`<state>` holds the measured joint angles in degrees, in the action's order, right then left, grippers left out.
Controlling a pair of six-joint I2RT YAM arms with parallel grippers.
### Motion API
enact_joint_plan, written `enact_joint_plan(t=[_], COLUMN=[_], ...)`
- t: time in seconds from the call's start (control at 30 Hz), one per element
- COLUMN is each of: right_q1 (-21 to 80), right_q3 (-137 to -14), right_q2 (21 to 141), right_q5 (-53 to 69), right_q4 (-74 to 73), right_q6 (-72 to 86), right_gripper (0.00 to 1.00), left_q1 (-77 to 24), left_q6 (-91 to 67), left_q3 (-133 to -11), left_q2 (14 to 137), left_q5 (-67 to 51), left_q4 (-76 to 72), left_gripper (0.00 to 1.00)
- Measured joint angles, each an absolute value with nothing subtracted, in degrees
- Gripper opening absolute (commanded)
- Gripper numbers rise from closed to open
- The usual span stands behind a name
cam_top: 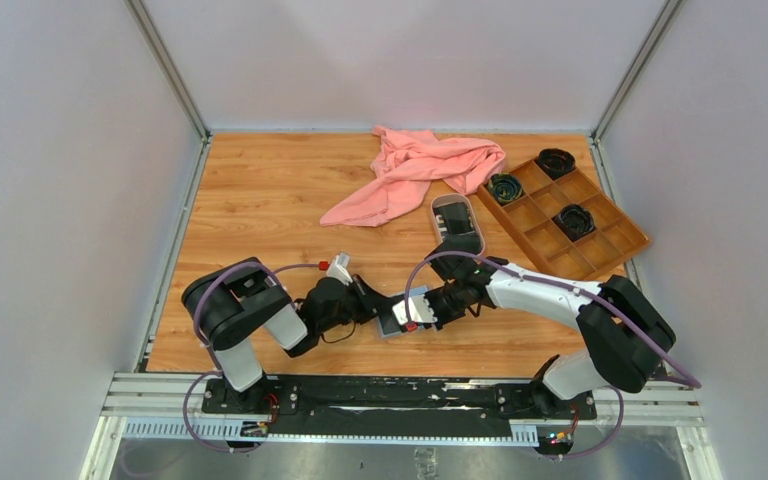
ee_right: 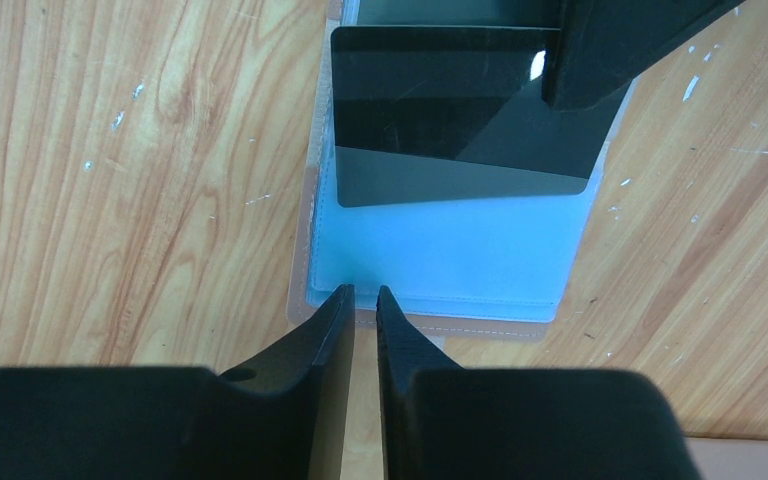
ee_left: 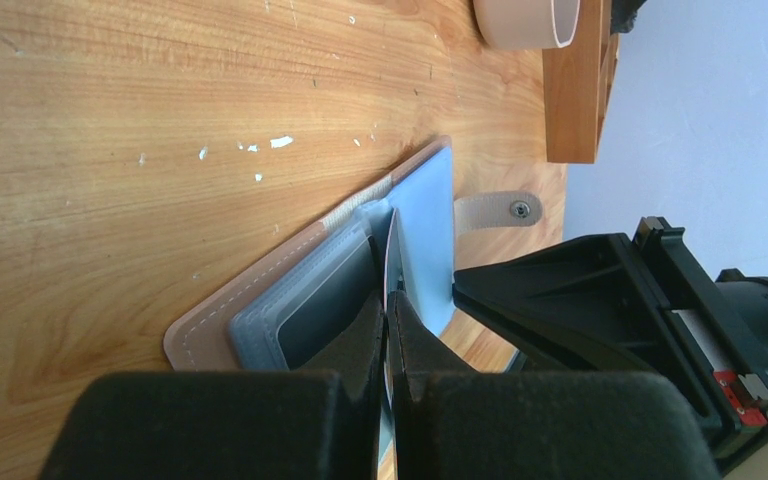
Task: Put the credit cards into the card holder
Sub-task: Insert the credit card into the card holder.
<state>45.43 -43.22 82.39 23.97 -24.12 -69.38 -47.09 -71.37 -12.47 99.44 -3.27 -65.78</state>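
Observation:
The card holder (cam_top: 397, 325) lies open on the wood near the front edge, its grey-blue sleeves (ee_right: 460, 250) facing up. A black credit card (ee_right: 440, 100) stands partly in a sleeve and shows edge-on (ee_left: 391, 255) in the left wrist view. My left gripper (ee_left: 390, 305) (cam_top: 372, 303) is shut on that card from the left. My right gripper (ee_right: 363, 292) (cam_top: 422, 308) is at the holder's stitched tan edge, with its jaws a narrow gap apart and nothing between them. More dark credit cards (cam_top: 457, 222) lie in the oval tray.
The oval pink-rimmed tray (cam_top: 434, 215) (ee_left: 525, 30) sits behind the holder. A brown compartment tray (cam_top: 545, 215) (ee_left: 572, 90) holding three dark round objects stands at the back right. A pink cloth (cam_top: 410, 170) lies crumpled at the back centre. Walls close in three sides.

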Motion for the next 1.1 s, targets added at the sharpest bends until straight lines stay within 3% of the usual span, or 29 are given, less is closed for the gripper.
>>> enact_joint_plan(t=[0.3,0.57,0.73,0.8,0.97,1.1], right_q1=[45.6,45.7,45.8,45.8,46.5,51.0], right_q3=[-43.2,-43.5,-43.9,-44.6,-47.0,-48.6], right_q2=[82.4,82.3,80.1,78.3,77.3,80.0], right_q5=[23.9,23.9,24.9,26.6,32.9,34.6], right_q4=[-24.1,-24.0,-24.1,-24.2,-24.0,-22.9], right_q6=[-69.3,-68.3,-65.8,-64.2,-59.5,-56.3], right_gripper=[0.18,0.34,0.38,0.35,0.14,0.03], left_q1=[-47.2,-47.4,-47.4,-47.4,-47.4,-47.4], left_q6=[-71.4,-70.8,-69.6,-69.4,-69.0,-68.9], left_q3=[-15.5,-17.1,-18.0,-18.2,-18.6,-18.6], left_q2=[100.3,101.3,100.7,100.7,100.7,100.7], left_q5=[-3.9,-4.1,-4.1,-4.3,-4.4,-4.4], left_q4=[-62.9,-61.6,-59.5,-59.2,-58.5,-58.3], left_gripper=[0.0,0.0,0.02,0.05,0.12,0.15])
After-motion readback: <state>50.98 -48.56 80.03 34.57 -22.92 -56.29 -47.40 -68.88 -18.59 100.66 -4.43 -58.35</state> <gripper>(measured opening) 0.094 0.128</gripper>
